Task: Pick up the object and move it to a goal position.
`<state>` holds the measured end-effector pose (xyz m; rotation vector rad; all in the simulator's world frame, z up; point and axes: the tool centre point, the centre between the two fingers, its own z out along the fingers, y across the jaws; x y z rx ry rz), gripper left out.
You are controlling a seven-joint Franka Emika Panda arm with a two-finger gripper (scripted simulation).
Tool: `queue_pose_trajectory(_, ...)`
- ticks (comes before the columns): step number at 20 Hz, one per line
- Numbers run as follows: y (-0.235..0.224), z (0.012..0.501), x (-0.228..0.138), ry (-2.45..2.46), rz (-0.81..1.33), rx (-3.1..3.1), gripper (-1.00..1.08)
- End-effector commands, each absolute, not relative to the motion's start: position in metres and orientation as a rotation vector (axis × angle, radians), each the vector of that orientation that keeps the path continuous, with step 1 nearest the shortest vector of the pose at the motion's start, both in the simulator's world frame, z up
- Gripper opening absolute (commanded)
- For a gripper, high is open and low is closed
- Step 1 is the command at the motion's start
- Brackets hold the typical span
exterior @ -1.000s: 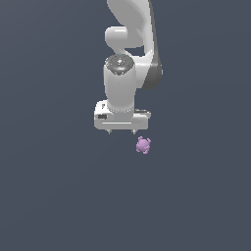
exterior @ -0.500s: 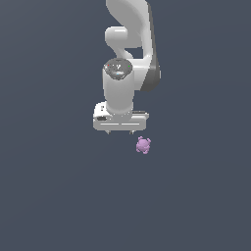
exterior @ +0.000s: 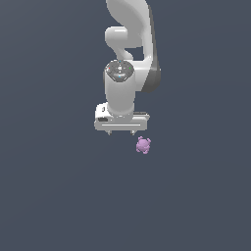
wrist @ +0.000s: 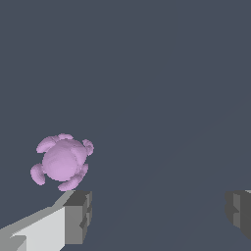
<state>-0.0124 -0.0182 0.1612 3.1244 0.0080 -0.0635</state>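
The object (exterior: 143,145) is a tiny pink-purple lumpy blob with small rounded knobs. It lies on the dark grey floor just to the exterior view's right of my white gripper (exterior: 120,132) and a little nearer the camera. In the wrist view the blob (wrist: 62,162) sits just beyond one grey fingertip (wrist: 78,215), outside the gap between the fingers. The other fingertip (wrist: 239,212) is far across the frame. The jaws stand wide apart and hold nothing.
The white arm (exterior: 128,44) rises behind the gripper toward the top of the exterior view. The floor (exterior: 59,196) is a plain dark grey surface with no other objects in sight.
The arm's wrist has lowered a little. The blob has not moved.
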Motion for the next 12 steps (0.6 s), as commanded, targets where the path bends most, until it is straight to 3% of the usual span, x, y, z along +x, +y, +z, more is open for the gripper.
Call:
queue_pose_trajectory(1,-0.013,0.158,-0.012,-0.01,-0.061,3.125,1.0)
queue_pose_trajectory(12,0.033,0.128,-0.014,-0.197,-0.033,3.125,1.0)
